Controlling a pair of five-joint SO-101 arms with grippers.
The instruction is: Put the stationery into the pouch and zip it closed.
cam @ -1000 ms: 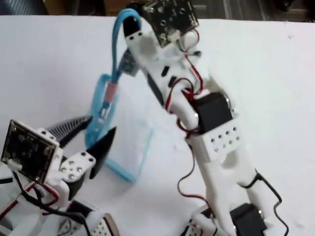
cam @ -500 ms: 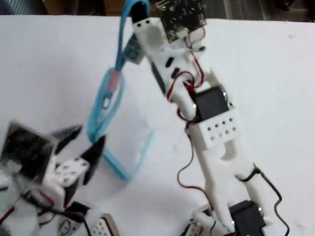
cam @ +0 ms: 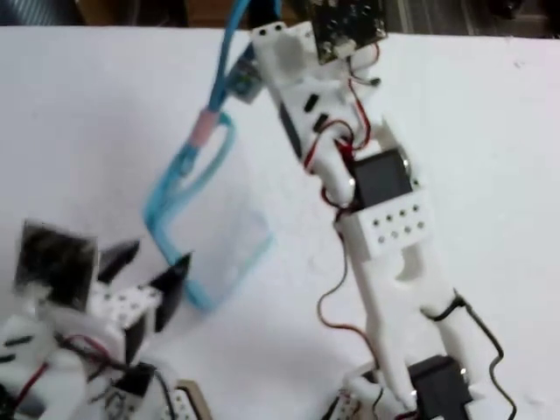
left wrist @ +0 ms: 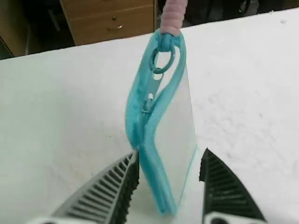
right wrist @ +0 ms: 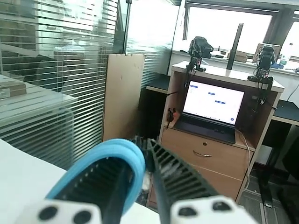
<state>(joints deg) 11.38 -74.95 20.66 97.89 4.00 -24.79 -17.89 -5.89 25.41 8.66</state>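
Note:
A clear pouch [cam: 214, 223] with blue zipper trim stands tilted on the white table [cam: 79, 114]. Its blue strap [cam: 223, 66] runs up to my right gripper [cam: 252, 35] at the table's far side. In the right wrist view that gripper [right wrist: 140, 163] is shut on the blue strap loop [right wrist: 112, 156]. My left gripper [cam: 147, 264] sits at the near left, open. In the left wrist view the pouch's [left wrist: 166, 135] lower corner stands between the left gripper's [left wrist: 168, 186] fingers; one finger [left wrist: 119, 189] touches the zipper edge, the other is apart. A pink bead [left wrist: 175, 11] joins strap and zipper pull [left wrist: 159, 63].
A small blue-grey tag [cam: 245, 83] hangs by the strap near the right arm [cam: 385, 227], which stretches across the table's right half. Beyond the far table edge stands a wooden drawer cabinet [left wrist: 112, 21], with a laptop [right wrist: 212, 105] on it.
My right gripper has drawn the strap farther toward the table's back, pulling the pouch's top along and tilting it. The left gripper has slid back toward the near left edge.

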